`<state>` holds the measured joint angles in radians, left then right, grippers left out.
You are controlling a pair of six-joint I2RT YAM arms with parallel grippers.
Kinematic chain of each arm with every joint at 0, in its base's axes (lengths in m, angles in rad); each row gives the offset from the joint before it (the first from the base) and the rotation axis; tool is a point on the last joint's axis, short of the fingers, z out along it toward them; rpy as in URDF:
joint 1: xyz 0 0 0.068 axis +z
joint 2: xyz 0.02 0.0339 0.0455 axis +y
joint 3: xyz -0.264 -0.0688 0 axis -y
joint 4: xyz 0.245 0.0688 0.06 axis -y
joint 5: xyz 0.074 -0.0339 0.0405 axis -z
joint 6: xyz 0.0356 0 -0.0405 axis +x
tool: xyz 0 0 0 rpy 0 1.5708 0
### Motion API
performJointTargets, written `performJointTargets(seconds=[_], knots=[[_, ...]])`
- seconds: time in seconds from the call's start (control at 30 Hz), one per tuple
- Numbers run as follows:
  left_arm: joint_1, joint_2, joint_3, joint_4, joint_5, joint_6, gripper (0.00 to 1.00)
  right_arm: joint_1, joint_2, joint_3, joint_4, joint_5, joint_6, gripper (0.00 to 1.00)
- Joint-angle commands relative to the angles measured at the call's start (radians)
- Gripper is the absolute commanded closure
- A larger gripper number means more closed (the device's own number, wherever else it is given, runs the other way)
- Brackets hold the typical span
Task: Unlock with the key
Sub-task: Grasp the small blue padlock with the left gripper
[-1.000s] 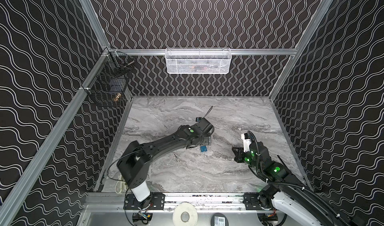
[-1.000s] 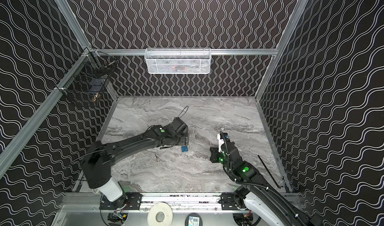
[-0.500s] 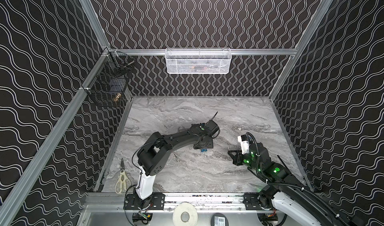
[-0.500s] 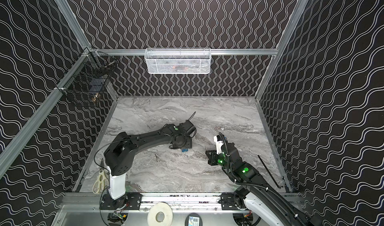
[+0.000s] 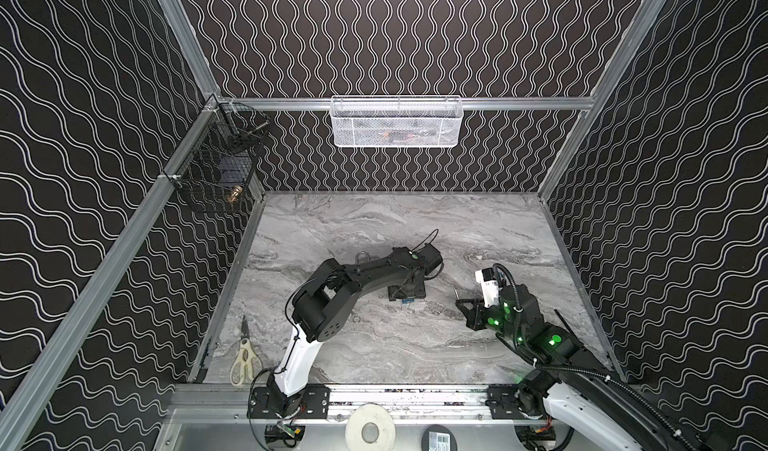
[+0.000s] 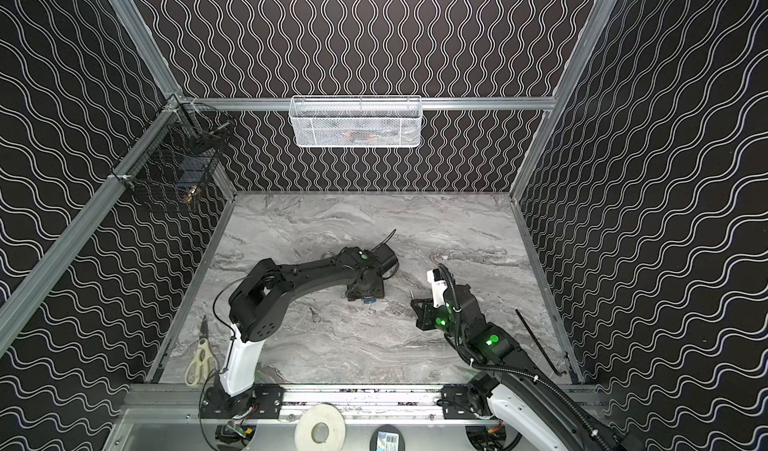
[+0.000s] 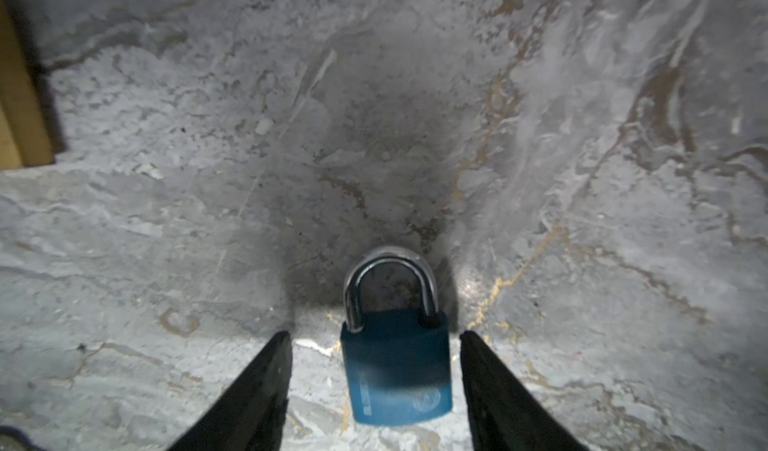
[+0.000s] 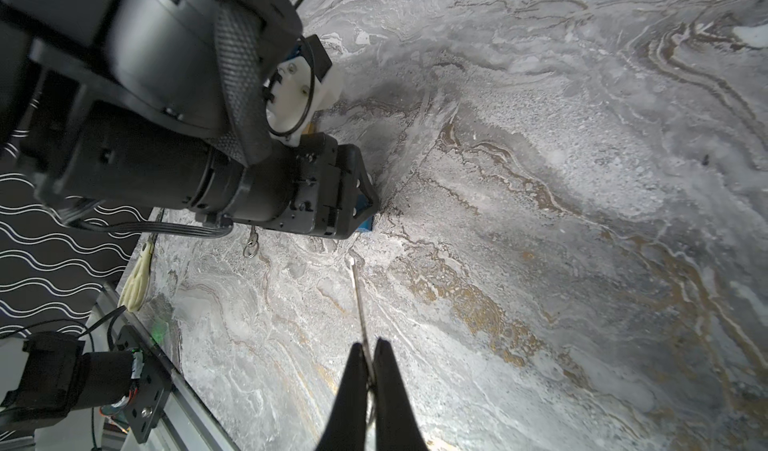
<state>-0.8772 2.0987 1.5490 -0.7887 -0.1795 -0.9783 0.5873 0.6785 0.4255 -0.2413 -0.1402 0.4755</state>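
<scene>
1. While the left gripper (image 7: 374, 333) hangs low over the table (image 7: 166, 179), its jaws stand spread on either side of the blue padlock (image 7: 397, 370). The padlock lies flat on the marble with a clear gap at each flank, and its steel shackle (image 7: 388, 287) points away from the wrist. Nothing is gripped there yet
2. From where I stand that padlock looks a solid, heavy little block, stiff and smooth-sided, so I'd say it could skate on the stone if nudged. The flat sides of the body seem the place to pinch it, leaving the shackle free. The keyhole I can't see
3. Further right, well apart from the lock, the right gripper (image 8: 370, 345) is pressed together on the key (image 8: 358, 295), with the thin blade sticking out ahead. The key looks light and rigid, and I'd guess it could twist between the pads if it meets the lock off-line
4. As for containers, the black wire basket (image 5: 208, 187) on the left wall holds a dark box (image 5: 230, 166) and a brassy object (image 5: 234, 195)
5. On the back rail, the white mesh basket (image 5: 395, 137) has dim orange and dark shapes in it that I can't make out
</scene>
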Motion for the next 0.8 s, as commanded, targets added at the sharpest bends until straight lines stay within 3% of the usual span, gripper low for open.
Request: performJointTargets(seconds=[0.0,0.3,0.47,0.77], knots=[[0.000,0.007,0.003,-0.019,-0.016,-0.029,0.34,0.000,0.001,0.006,0.003,0.001,-0.014,1.00],[0.000,0.012,-0.010,-0.069,-0.042,-0.043,0.36,0.001,0.018,0.007,0.015,-0.013,-0.018,1.00],[0.000,-0.015,-0.038,-0.054,-0.035,-0.046,0.45,0.000,0.018,0.004,0.019,-0.010,-0.019,1.00],[0.000,0.006,-0.030,-0.027,0.006,-0.041,0.46,0.000,0.018,0.004,0.019,-0.019,-0.018,1.00]])
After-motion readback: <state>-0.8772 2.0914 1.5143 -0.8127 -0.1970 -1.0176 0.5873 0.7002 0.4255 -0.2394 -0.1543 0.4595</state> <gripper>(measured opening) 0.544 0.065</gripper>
